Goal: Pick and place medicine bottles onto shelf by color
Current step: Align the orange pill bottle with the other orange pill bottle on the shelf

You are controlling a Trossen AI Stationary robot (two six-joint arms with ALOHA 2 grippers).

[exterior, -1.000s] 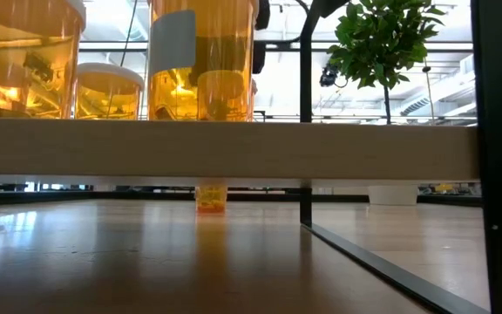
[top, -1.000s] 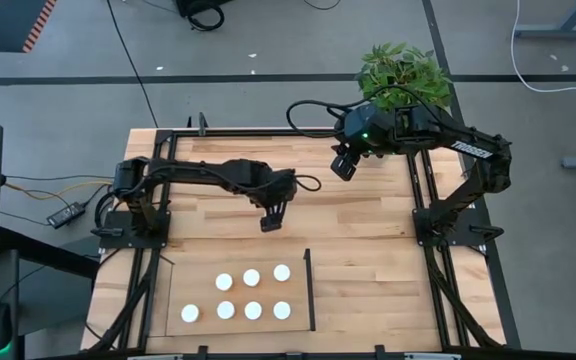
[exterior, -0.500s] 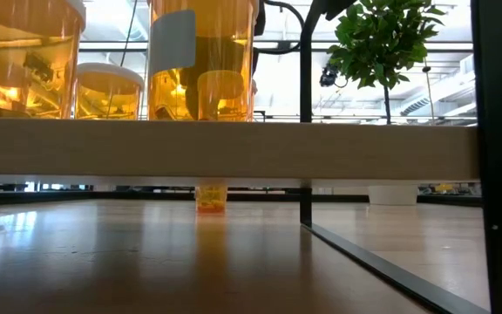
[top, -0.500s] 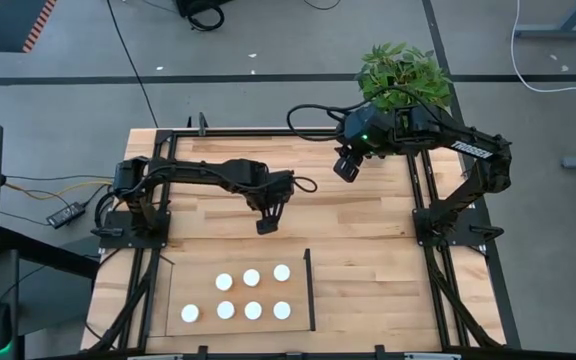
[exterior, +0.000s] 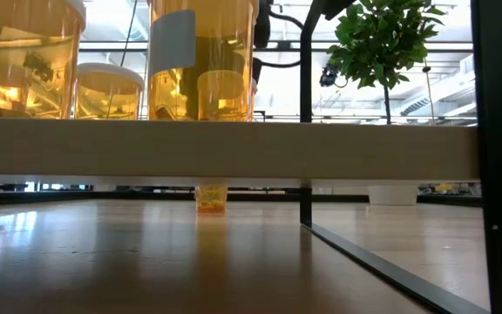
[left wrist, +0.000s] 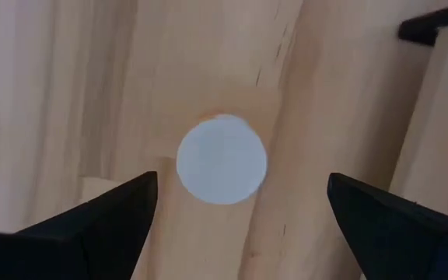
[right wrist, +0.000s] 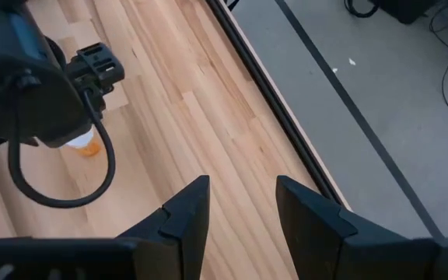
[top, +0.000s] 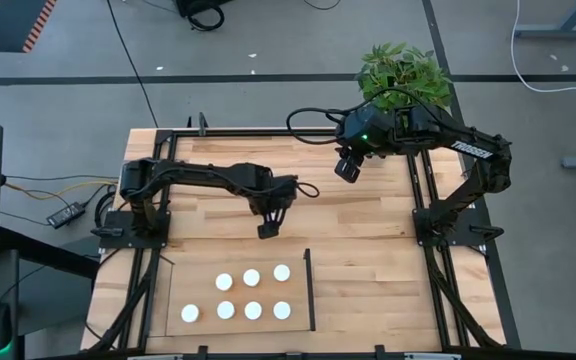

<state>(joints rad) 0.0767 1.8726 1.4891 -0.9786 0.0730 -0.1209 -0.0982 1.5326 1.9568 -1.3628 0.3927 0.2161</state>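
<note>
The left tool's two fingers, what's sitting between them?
In the left wrist view, a white-capped medicine bottle stands on the plank tabletop between the open left tool fingers, untouched.

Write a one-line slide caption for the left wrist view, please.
Open left gripper hovers directly above a white-capped medicine bottle standing on the table.

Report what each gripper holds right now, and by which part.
Nothing is held. The left gripper is open above a bottle on the table, fingers either side of its white cap, not touching. The right gripper hangs empty near the table's far edge.
</note>
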